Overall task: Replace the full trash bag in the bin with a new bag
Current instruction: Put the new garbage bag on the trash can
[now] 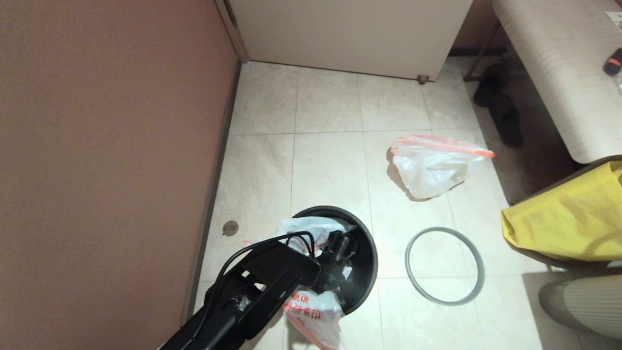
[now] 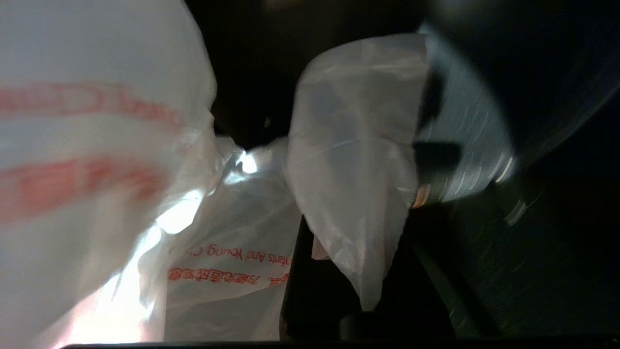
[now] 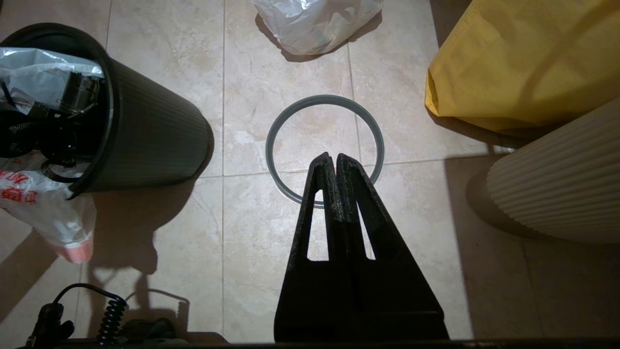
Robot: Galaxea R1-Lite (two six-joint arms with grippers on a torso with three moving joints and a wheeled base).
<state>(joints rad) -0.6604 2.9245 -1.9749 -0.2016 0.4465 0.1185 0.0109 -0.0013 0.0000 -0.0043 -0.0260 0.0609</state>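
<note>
The black bin [image 1: 371,253] [image 3: 155,135] stands on the tiled floor. My left gripper [image 1: 340,245] [image 2: 339,160] is down inside it, shut on a fold of the new bag [image 1: 311,311] [image 2: 227,252] [image 3: 43,213]. That thin white bag with red print fills part of the bin and hangs over its near rim. The full trash bag [image 1: 432,167] [image 3: 315,24], bunched with an orange-red band, lies on the floor beyond. The grey rim ring [image 1: 444,228] [image 3: 324,98] lies flat to the bin's right. My right gripper [image 3: 333,156] hovers shut and empty over the ring, out of the head view.
A yellow fabric bag [image 1: 568,218] [image 3: 523,58] and a ribbed beige object [image 1: 583,301] [image 3: 557,184] stand at the right. A brown wall [image 1: 97,146] runs close along the left. A white door [image 1: 350,34], dark shoes [image 1: 500,107] and a bench [image 1: 559,73] are at the back.
</note>
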